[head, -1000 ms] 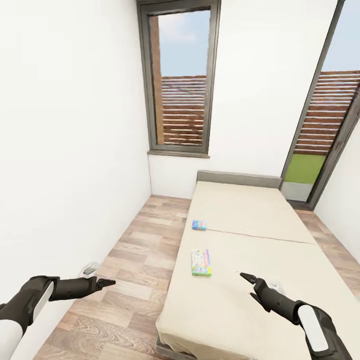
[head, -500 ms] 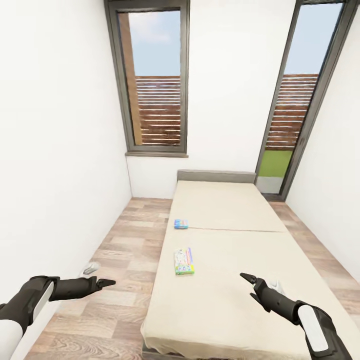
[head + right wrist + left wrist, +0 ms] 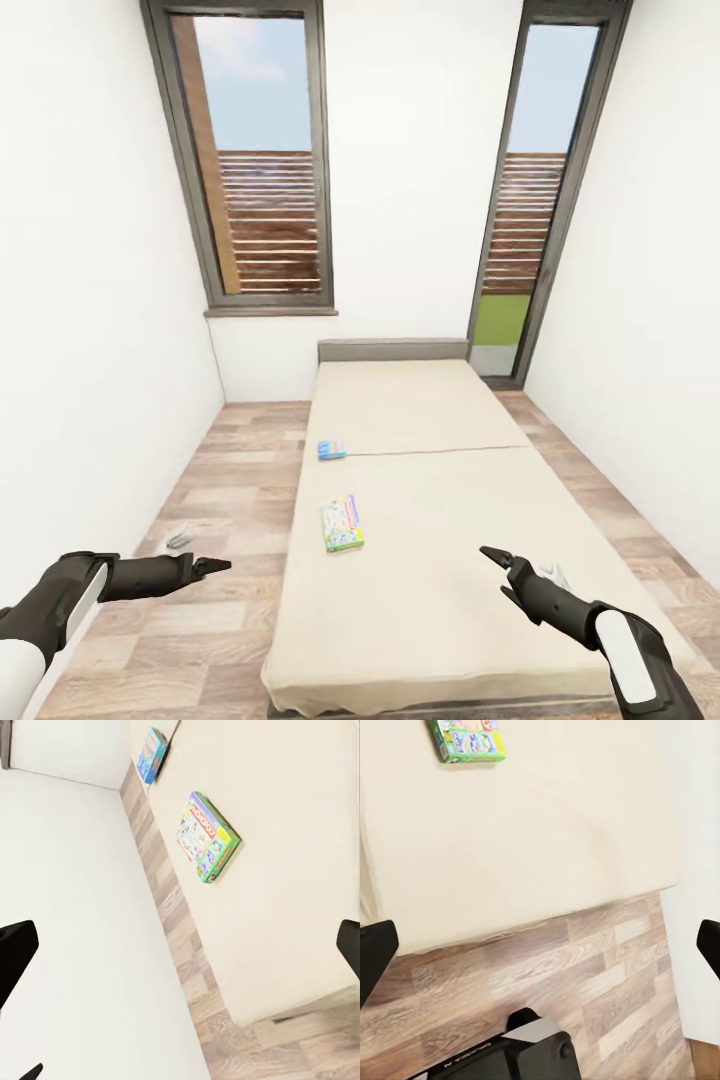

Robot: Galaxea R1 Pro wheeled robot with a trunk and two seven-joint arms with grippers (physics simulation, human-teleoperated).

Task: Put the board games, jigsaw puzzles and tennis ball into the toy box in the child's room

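Two board games lie on the beige bed [image 3: 440,500] near its left edge. The nearer one [image 3: 342,523] is green-edged with a cartoon print, the farther one [image 3: 332,449] is blue. My left gripper [image 3: 212,566] hovers open over the wooden floor to the left of the bed. My right gripper [image 3: 495,568] is open above the bed's near right part, well short of both games. The green game [image 3: 469,739] shows in the left wrist view, and the right wrist view holds the green game [image 3: 206,836] and the blue game [image 3: 154,754]. The table, toy box, jigsaw puzzles and tennis ball are out of view.
White walls close in on both sides. A tall window [image 3: 255,170] and a glass door [image 3: 520,210] stand behind the bed. A strip of wooden floor [image 3: 230,480] runs along the bed's left side.
The camera has turned, so the bed, window and door sit further left in the picture. Both arms hold the same pose and the games have not moved on the bed.
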